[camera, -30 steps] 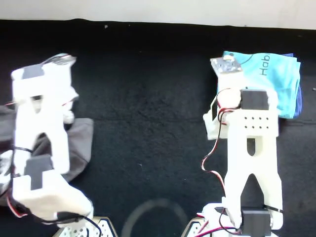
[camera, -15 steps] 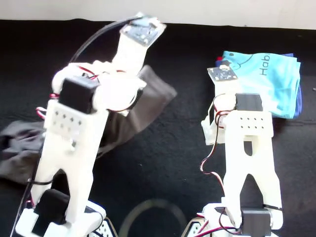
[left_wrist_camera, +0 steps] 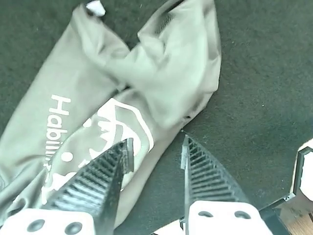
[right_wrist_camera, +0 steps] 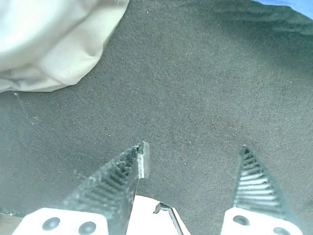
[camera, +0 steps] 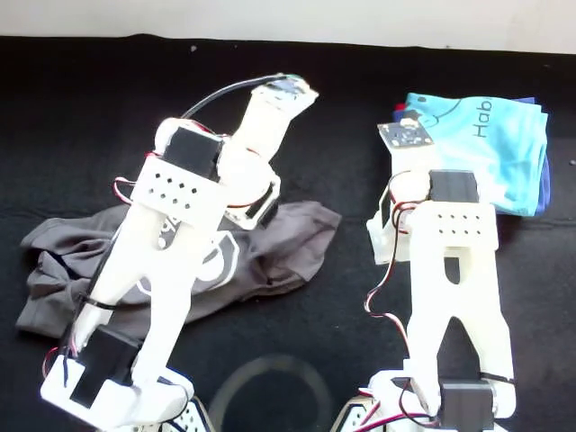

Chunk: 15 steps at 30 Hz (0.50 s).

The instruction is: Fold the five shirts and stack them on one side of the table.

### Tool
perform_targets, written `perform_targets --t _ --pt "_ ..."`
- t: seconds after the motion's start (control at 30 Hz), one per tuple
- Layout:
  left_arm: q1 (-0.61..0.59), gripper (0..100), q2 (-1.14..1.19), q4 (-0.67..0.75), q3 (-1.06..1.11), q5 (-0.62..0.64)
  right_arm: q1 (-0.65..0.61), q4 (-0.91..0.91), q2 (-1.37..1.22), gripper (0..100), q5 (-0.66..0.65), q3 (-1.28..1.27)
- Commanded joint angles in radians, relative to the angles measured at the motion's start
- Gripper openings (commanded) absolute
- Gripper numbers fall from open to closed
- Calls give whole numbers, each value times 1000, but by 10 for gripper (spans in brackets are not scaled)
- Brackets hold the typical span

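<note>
Grey shirt (camera: 297, 238) lies crumpled, print side up, at about 8 o'clock on the counter (camera: 360, 108). Folded stack (camera: 490, 135), cyan on top, sits at 2 o'clock. Left tool (left_wrist_camera: 157, 141) is spread and empty, hovering over the shirt's edge toward the counter's centre. Right tool (right_wrist_camera: 193, 147) is spread too, over bare counter just beside the stack. A pale cloth (right_wrist_camera: 54, 44) shows at the corner of the right wrist view; which shirt it is, hard to say.

Risks:
- The shirt is bunched with layers overlapping, so a pinch here likely catches one layer and drags the heap instead of flattening it.
- The fold then goes crooked.
- A swing of the right arm toward 2 o'clock could nudge the stack.
- Both arms working at centre may clash.
</note>
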State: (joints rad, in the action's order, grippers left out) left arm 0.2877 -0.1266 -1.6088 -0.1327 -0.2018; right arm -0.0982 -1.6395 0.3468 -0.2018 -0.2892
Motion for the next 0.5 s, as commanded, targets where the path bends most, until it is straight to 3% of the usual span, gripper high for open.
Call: perform_targets --t 0.0,0.17,0.3,0.47 --pt "-88 175 -15 25 -1 6 -10 30 39 275 11 7" --pt "-280 175 -2 121 31 5 -81 110 27 275 74 -4" --pt "-406 175 33 216 105 5 -242 188 25 275 126 -4" --pt "-541 175 70 221 120 5 -398 295 -71 275 126 -65"
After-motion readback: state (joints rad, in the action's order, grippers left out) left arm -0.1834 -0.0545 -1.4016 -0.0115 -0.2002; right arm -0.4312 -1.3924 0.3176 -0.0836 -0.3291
